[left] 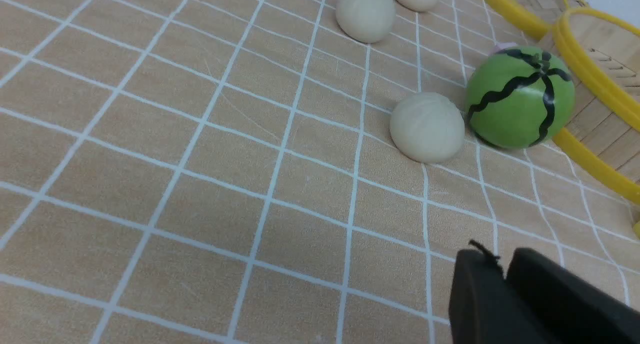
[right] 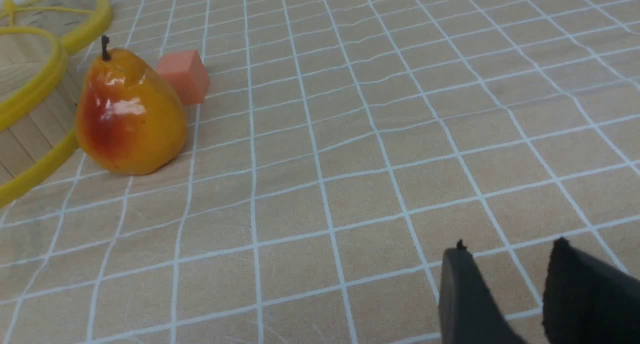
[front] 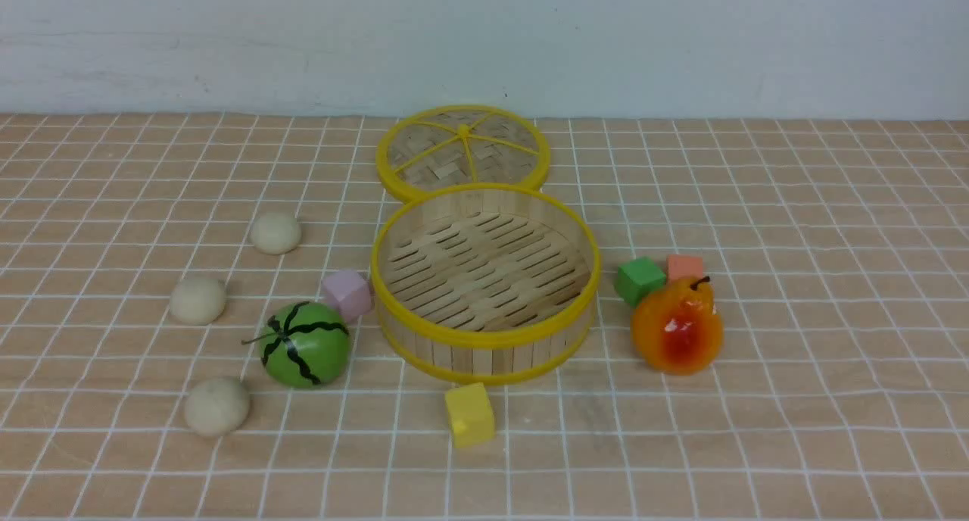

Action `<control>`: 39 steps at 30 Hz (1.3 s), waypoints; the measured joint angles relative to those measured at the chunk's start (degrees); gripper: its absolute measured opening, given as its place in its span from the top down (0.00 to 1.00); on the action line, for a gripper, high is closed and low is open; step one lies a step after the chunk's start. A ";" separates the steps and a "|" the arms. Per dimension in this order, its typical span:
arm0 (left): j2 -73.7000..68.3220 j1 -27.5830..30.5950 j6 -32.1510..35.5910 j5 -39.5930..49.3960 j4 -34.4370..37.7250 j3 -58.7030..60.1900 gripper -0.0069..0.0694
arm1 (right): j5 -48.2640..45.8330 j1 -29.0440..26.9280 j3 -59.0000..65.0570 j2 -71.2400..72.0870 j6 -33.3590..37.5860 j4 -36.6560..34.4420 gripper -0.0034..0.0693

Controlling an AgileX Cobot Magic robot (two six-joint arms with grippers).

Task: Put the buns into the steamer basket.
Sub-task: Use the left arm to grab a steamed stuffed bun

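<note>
Three buns (front: 197, 300) outside basket (front: 484, 338), at its 8 to 10 o'clock | I judge them light, smooth, roll-prone; I'd pinch across the widest part | left gripper (left: 502, 271) clenched, empty | right gripper (right: 511, 245) slightly parted, empty

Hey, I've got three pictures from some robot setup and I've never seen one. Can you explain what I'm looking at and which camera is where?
It is a robot with two arms, each ending in a two-fingered gripper. The wide picture looks forward from between the arms; neither arm shows there. The other two come from wrist cameras: the black shapes are the left gripper, fingers together, and the right gripper, fingers slightly apart. Both hold nothing. On the checked cloth are an empty steamer basket, its lid behind it, three buns, a watermelon toy and a pink cube on its left, a yellow cube in front, and a pear, green cube and orange cube on its right.
</note>
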State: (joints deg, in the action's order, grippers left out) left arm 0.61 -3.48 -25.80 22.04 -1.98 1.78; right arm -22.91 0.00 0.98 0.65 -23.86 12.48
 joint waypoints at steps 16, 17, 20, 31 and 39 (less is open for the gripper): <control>0.00 0.00 -0.06 0.00 0.00 0.00 0.79 | 0.00 0.00 0.00 0.00 0.00 0.00 0.62; 0.00 0.00 -0.06 0.00 0.00 0.00 0.79 | 0.00 0.00 0.00 0.00 0.00 0.00 0.62; 0.00 0.00 0.69 -0.07 -1.47 0.00 0.79 | 0.00 0.00 0.00 0.00 0.00 0.00 0.62; 0.00 0.00 -3.04 -23.45 2.69 0.00 0.78 | 0.00 0.00 0.00 0.00 0.00 0.00 0.62; -0.50 0.00 -2.79 -32.30 3.99 -5.57 0.78 | 0.00 0.00 0.00 0.00 0.00 0.00 0.62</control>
State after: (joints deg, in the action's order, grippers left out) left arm 0.10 -3.48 -28.60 -10.26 2.01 -3.80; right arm -22.91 0.00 0.98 0.65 -23.86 12.48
